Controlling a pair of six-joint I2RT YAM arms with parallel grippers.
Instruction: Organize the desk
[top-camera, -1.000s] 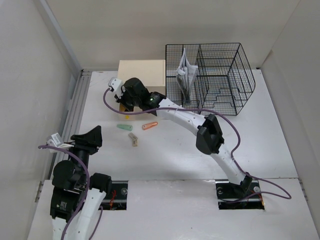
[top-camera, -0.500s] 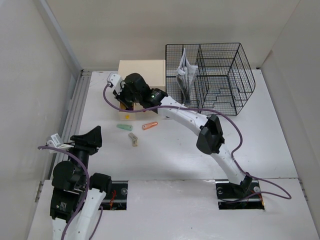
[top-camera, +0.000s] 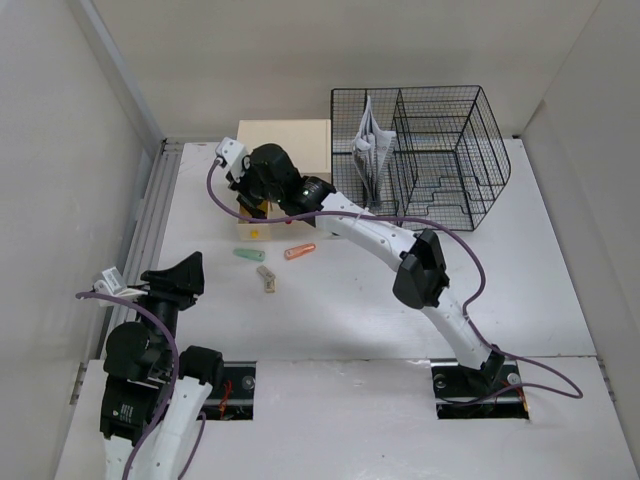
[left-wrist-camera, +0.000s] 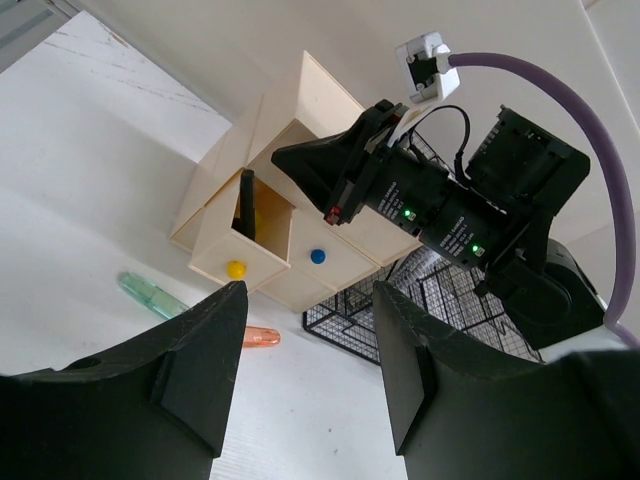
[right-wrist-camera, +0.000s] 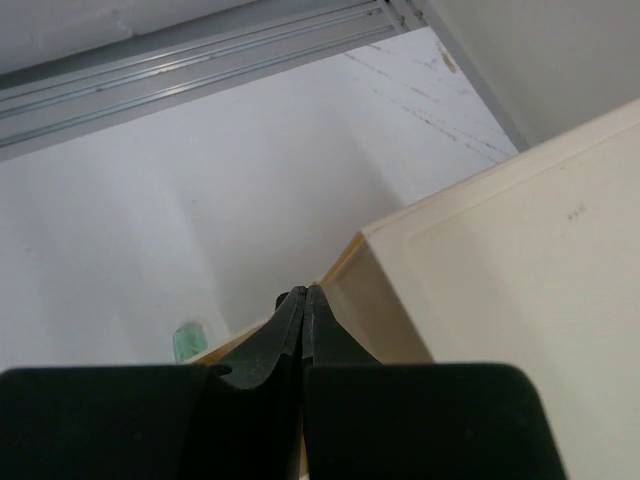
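The right arm's wrist has been swung a little toward the far left since 1 second ago, and more of the pulled-out drawer is now shown under it. The 3 small things on the tabletop have not been moved.

The right tool (left-wrist-camera: 246, 205) is pressed together, and nothing is seen between its fingers. It is held above the open beige drawer (left-wrist-camera: 262, 262) with the round yellow knob (left-wrist-camera: 236, 268). This is the left drawer of the small beige wooden drawer box (top-camera: 285, 148). The drawer beside it, with the round blue knob (left-wrist-camera: 318, 256), is shut. The left tool (left-wrist-camera: 308, 330) is spread about halfway and nothing is held in it. It is hung above the near left part of the big flat white tabletop (top-camera: 520, 290), well apart from the box.

The tabletop is spread under everything. Near the box, a thin green stick (top-camera: 248, 254), a short orange stick (top-camera: 299, 250) and a small tan piece (top-camera: 266, 279) are laid on it. A black wire basket (top-camera: 440, 150) with folded papers (top-camera: 368, 150) is stood at the far side, just beside the box.

The step in hand is judged to be work on the yellow-knob drawer. It is already open, and the right tool has been raised clear of it. Next, the right tool should be moved away from above the drawer, spread, and lowered over 1 of the small things, so that it can be dropped into the drawer. Care is needed so that the drawer is not pulled all the way out.
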